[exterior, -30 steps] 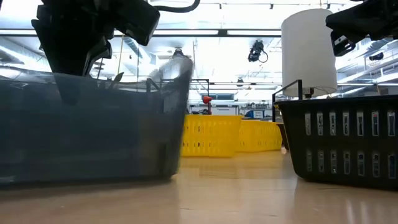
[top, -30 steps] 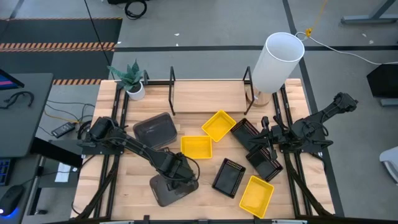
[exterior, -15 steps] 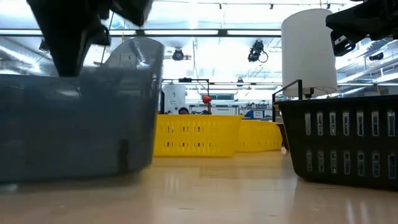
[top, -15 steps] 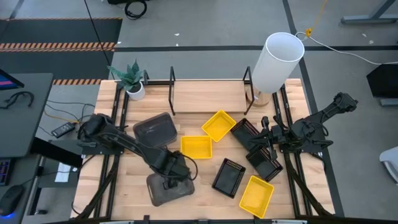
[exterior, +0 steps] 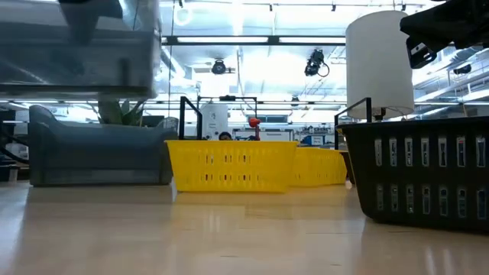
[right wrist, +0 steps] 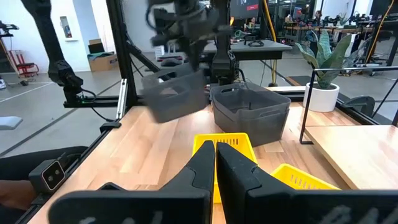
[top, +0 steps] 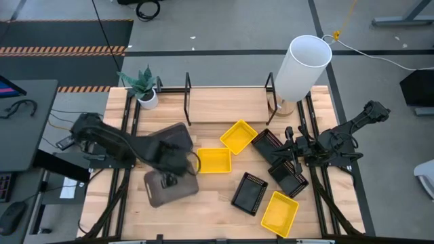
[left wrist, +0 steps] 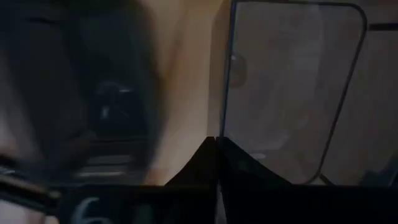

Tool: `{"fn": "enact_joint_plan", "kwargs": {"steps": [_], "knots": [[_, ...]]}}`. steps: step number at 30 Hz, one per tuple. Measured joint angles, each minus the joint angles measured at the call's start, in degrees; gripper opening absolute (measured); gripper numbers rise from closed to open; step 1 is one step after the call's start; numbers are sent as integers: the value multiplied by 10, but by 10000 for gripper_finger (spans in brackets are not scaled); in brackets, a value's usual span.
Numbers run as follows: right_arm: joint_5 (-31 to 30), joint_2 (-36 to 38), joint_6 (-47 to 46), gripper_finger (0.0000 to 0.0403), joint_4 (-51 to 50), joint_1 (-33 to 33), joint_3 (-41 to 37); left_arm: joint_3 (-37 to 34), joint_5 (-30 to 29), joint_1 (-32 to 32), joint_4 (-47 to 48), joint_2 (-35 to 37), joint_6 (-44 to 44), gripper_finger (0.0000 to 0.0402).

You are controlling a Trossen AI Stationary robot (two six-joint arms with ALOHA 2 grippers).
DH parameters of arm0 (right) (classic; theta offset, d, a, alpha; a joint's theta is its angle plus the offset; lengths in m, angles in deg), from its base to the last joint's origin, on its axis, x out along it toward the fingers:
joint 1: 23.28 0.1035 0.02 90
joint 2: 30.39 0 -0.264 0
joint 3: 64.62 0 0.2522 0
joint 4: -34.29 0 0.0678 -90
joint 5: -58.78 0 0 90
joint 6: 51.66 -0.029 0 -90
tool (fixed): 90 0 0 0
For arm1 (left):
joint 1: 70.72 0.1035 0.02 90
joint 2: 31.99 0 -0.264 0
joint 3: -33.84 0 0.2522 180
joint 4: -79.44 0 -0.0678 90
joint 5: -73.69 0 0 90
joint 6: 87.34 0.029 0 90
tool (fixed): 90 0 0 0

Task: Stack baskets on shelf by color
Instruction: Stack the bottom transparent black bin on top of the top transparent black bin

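My left gripper (top: 169, 177) is shut on a dark grey basket (top: 165, 194) above the table's near-left part; the low view shows this basket (exterior: 76, 46) high off the wood. A second grey basket (top: 169, 140) rests on its base just beyond it. Yellow baskets (top: 214, 160), (top: 238, 135), (top: 279, 211) and black perforated baskets (top: 249, 192), (top: 268, 144) lie on the table. The shelf board (top: 227, 103) runs along the far edge between black rods. My right gripper (top: 291, 154) is shut on nothing and waits over a black basket (top: 288, 177) at the right. My left gripper pinches the grey basket's side wall at its rim (left wrist: 225, 124), one finger inside the basket and one outside. It comes from above, pointing down, on the basket's far side. The basket (right wrist: 177, 93) is lifted clear of the table, hanging below the fingers and roughly level.
A tall white cylinder (top: 302, 66) stands at the far right end of the shelf, a potted plant (top: 144, 87) at the far left corner. Black upright rods (top: 188, 98) frame the shelf. Bare wood (top: 210, 210) lies near the front edge.
My left gripper has risen and moved toward the table's left and far edges, staying shut on the grey basket. The basket, which stood on the wood near the front edge, is now lifted clear and hangs close to the second grey basket.
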Motion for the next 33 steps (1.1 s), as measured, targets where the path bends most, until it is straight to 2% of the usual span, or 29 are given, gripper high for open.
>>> {"fn": "enact_joint_plan", "kwargs": {"steps": [6,11,17,21,26,33], "knots": [[0,0,0,23,2,0,0,1,-53,82,39,74,109,5],[0,0,0,23,5,0,0,1,-56,175,36,115,192,7],[0,0,0,23,5,0,0,1,-55,274,34,130,285,6],[0,0,0,23,5,0,0,1,-53,318,26,129,338,7],[0,0,0,23,7,0,0,-15,-54,360,8,123,360,7],[0,0,0,23,9,0,0,-75,-23,375,1,124,370,8]]}}
